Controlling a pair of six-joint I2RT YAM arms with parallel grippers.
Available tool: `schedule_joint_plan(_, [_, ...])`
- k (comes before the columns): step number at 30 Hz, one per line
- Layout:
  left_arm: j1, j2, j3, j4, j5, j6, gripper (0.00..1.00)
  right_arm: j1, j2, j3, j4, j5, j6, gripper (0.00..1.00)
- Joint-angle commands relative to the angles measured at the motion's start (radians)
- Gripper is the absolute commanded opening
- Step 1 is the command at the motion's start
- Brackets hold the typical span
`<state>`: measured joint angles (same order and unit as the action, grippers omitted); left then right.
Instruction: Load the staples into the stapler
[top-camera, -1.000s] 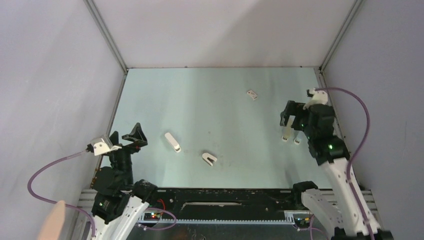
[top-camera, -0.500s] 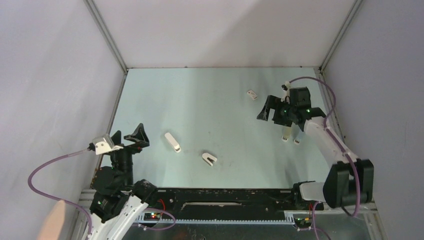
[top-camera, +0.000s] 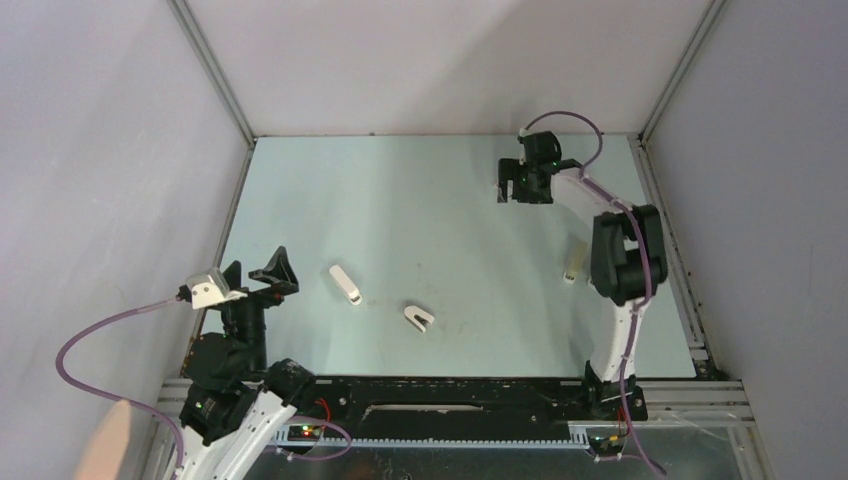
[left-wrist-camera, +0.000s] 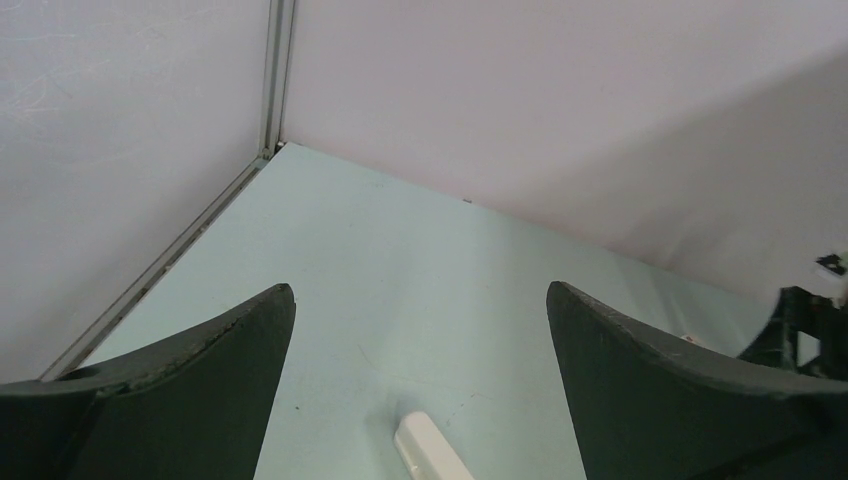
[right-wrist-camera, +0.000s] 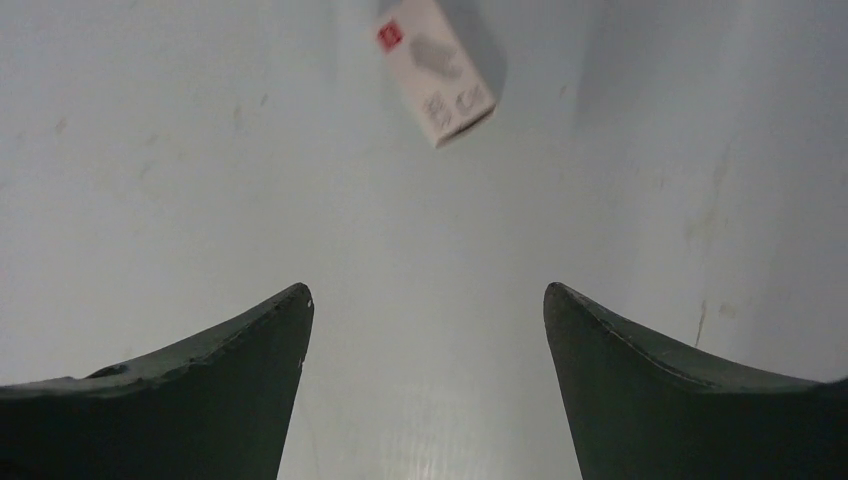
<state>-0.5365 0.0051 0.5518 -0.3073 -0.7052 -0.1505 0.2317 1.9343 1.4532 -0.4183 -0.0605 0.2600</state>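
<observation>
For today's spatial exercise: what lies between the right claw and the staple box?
Only bare table, shown in the right wrist view, separates the right claw from the staple box.

staples box (right-wrist-camera: 435, 70) on table (right-wrist-camera: 200, 150), before right end effector (right-wrist-camera: 425, 292)

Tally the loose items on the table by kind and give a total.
Small white rectangular cardboard box with red print: 1
White elongated plastic pieces, one plain, one notched: 2
Pale beige block beside the right arm: 1
Total: 4 in view; the right arm may hide more.
</observation>
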Motion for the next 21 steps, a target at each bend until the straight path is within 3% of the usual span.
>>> schedule_joint_plan(1, [-0.003, -0.061, -0.003, 0.039, -0.009, 0.03, 1.0, 0.017, 0.151, 0.217, -0.049, 0.124, -0.042, 0.87])
schedule_joint_plan(9, [0.0, -0.043, -0.01, 0.048, -0.011, 0.051, 1.0, 0.027, 0.374, 0.51, -0.187, 0.137, -0.044, 0.83])
schedule_joint_plan(21, [0.01, -0.013, -0.009, 0.047, 0.003, 0.065, 1.0, 0.034, 0.482, 0.597, -0.215, 0.072, -0.055, 0.73])
